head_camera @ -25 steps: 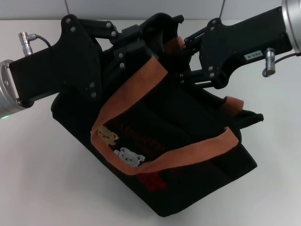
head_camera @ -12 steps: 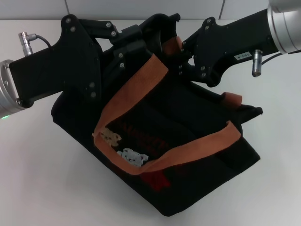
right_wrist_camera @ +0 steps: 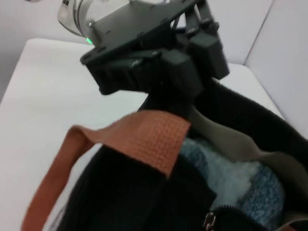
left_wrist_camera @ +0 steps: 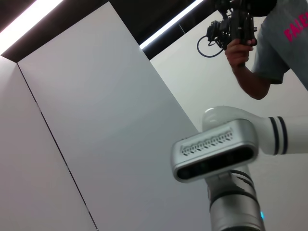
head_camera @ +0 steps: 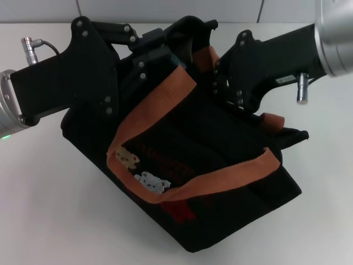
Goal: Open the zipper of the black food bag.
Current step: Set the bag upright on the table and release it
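The black food bag (head_camera: 220,165) lies tilted on the white table, with its orange-brown straps (head_camera: 149,118) and bear patches (head_camera: 140,171) facing me. My left gripper (head_camera: 160,52) is shut on the bag's far top edge. In the right wrist view that left gripper (right_wrist_camera: 166,79) clamps black fabric beside a strap (right_wrist_camera: 144,134). My right gripper (head_camera: 219,77) sits at the bag's top opening, close to the left one. The zipper (right_wrist_camera: 236,211) shows as a short run of teeth with a small metal pull tab (right_wrist_camera: 208,220). A fluffy blue-white thing (right_wrist_camera: 236,178) shows inside the opening.
White table (head_camera: 49,210) surrounds the bag, with a white wall behind it. The left wrist view points upward at wall panels, the robot's head (left_wrist_camera: 216,149) and a person holding a camera (left_wrist_camera: 240,29).
My right arm has turned a little. The bag's right end shifted slightly with it. The left arm stays put.
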Robot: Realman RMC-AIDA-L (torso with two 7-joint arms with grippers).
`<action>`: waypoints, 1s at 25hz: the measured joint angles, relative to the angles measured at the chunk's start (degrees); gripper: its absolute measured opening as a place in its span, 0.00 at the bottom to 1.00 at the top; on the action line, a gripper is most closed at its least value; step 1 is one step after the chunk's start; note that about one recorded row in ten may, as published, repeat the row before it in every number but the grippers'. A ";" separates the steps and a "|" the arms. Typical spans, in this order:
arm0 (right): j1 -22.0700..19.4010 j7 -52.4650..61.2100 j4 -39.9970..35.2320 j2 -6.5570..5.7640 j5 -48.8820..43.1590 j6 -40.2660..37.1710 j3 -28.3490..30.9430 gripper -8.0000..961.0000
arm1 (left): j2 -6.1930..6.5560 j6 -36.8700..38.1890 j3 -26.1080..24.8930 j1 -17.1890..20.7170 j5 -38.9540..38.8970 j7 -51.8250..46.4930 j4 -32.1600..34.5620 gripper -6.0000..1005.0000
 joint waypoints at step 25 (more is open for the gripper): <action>-6.30 -2.22 -2.69 -0.44 7.14 0.15 0.75 0.03 | 0.00 -0.19 0.00 -0.18 -0.05 0.00 0.00 0.11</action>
